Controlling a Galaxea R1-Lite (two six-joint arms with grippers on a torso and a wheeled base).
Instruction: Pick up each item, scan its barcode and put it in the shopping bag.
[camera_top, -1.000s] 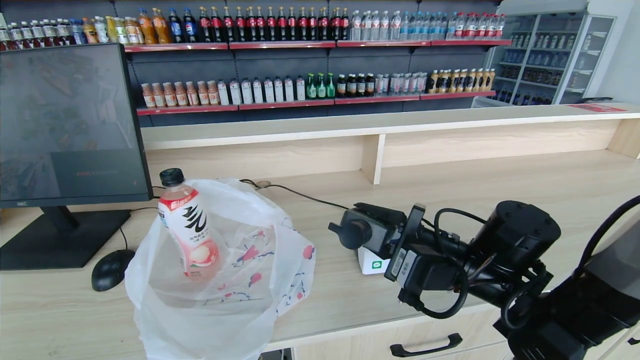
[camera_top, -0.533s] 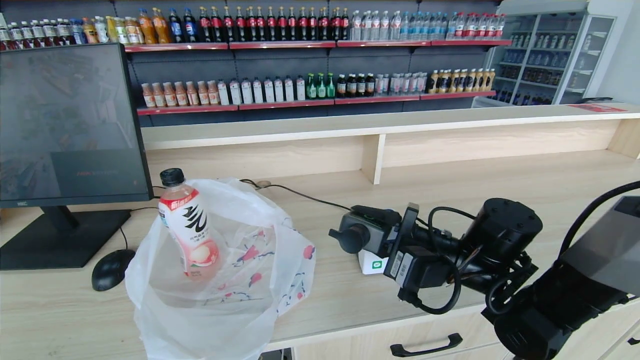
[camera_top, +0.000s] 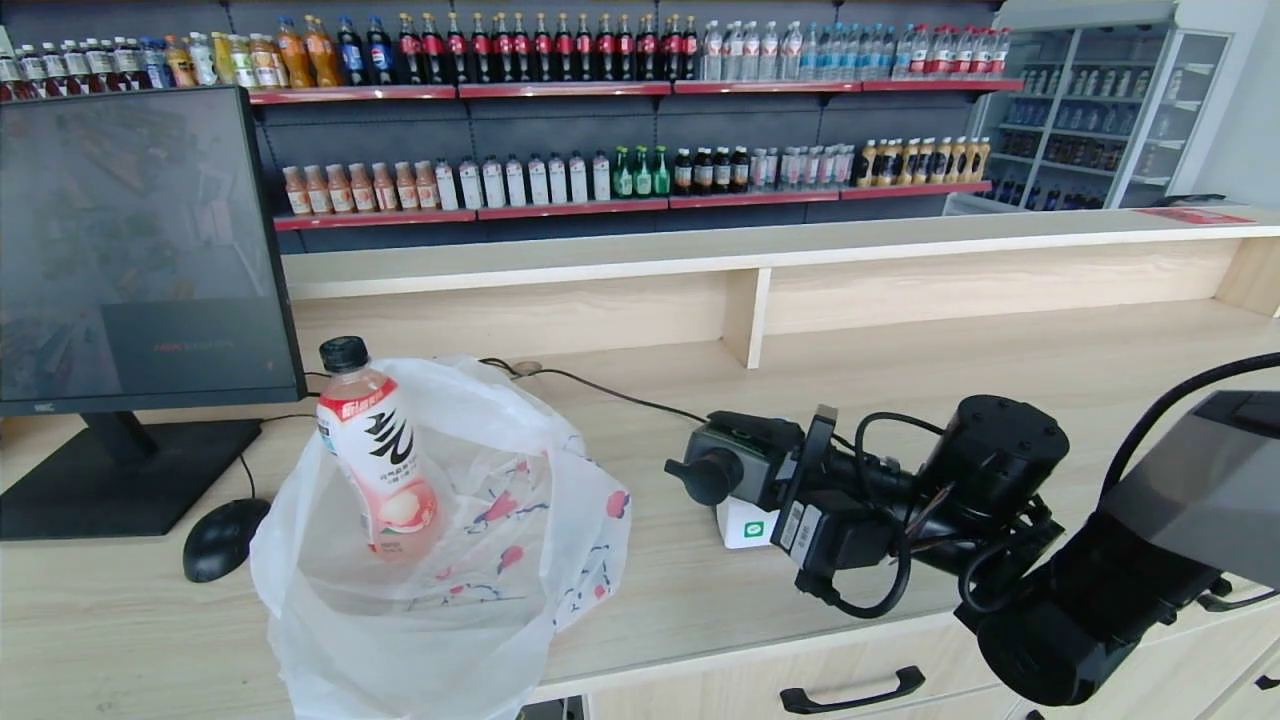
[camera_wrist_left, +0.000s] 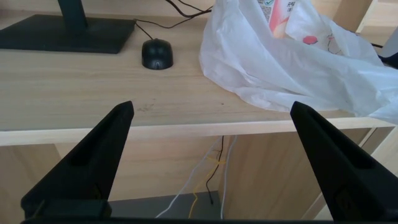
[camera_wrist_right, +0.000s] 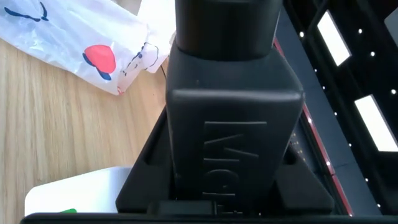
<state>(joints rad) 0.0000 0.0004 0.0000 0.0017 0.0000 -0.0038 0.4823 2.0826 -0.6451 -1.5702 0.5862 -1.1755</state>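
Head view, surface: light wood counter (camera_top: 900, 380) with a raised wooden ledge (camera_top: 760, 245) along its back and one upright divider below it. A drawer with a black handle (camera_top: 852, 692) sits in the front at lower right.

Room: red-edged wall shelves of bottled drinks (camera_top: 600, 190) run across the top, with a glass-door cooler (camera_top: 1090, 110) at upper right.

Left of frame: black flat monitor (camera_top: 140, 250) on a square foot, with a black computer mouse (camera_top: 222, 538) just beside the foot. A thin black cable (camera_top: 600, 390) runs along the counter from behind the bag toward the centre.

Task items: white translucent plastic shopping bag with red and blue print (camera_top: 560, 520), lower left of centre, with its mouth open and its bottom spilling over the counter's front edge. A clear plastic bottle with pink-and-white label and black cap (camera_top: 375, 450) stands inside it, tilted, neck above the rim.

Right gripper (camera_top: 775, 480), right of centre: clamped on a black and grey pump-top bottle (camera_top: 730, 460) over a small white box with a green mark (camera_top: 745, 525). A strip of counter top shows between box and bag.

Left wrist view: left gripper (camera_wrist_left: 211, 109) spread wide, holding nothing, facing the counter's front edge.
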